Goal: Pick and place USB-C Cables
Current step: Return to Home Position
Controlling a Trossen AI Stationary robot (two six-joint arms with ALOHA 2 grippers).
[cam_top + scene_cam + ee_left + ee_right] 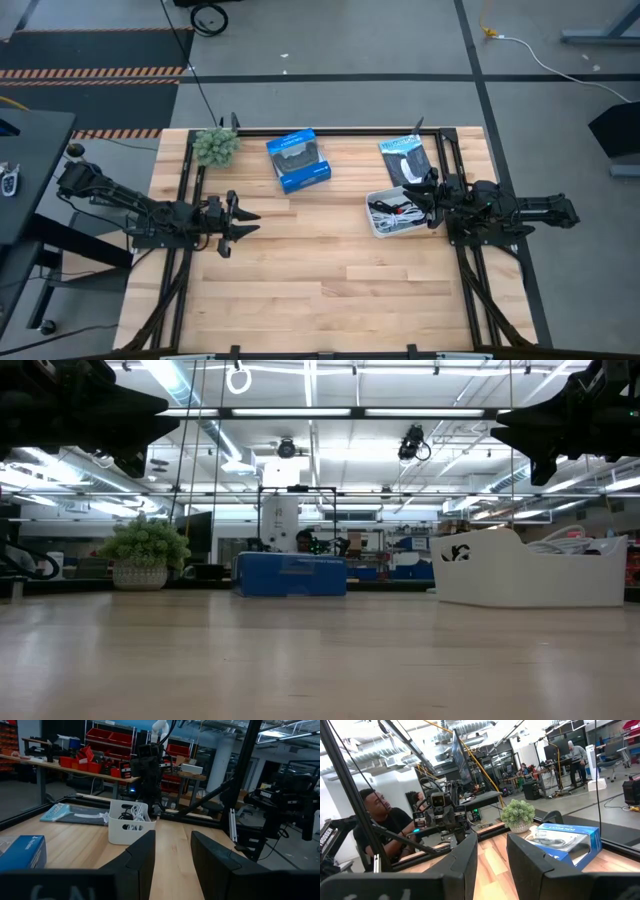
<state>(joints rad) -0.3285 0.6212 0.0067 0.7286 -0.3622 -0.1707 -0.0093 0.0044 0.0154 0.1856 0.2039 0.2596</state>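
high view: cables point(392, 210) lie in the white bin point(372, 212) under the right gripper point(426, 200), spread, empty; left gripper point(245, 222), spread, well apart.

White capitals reading "TROSSEN" stand on a dark robot arm part point(274, 796) beyond the desk's frame in the left wrist view. In the right wrist view, white letters run up another dark arm part point(326, 839) at the picture's edge; only "ROSSEN" can be made out. The blue box point(566, 839) carries white print along its edge and top, too small to read in any view. The white bin point(520, 572) has a handle hole in its wall, not letters.
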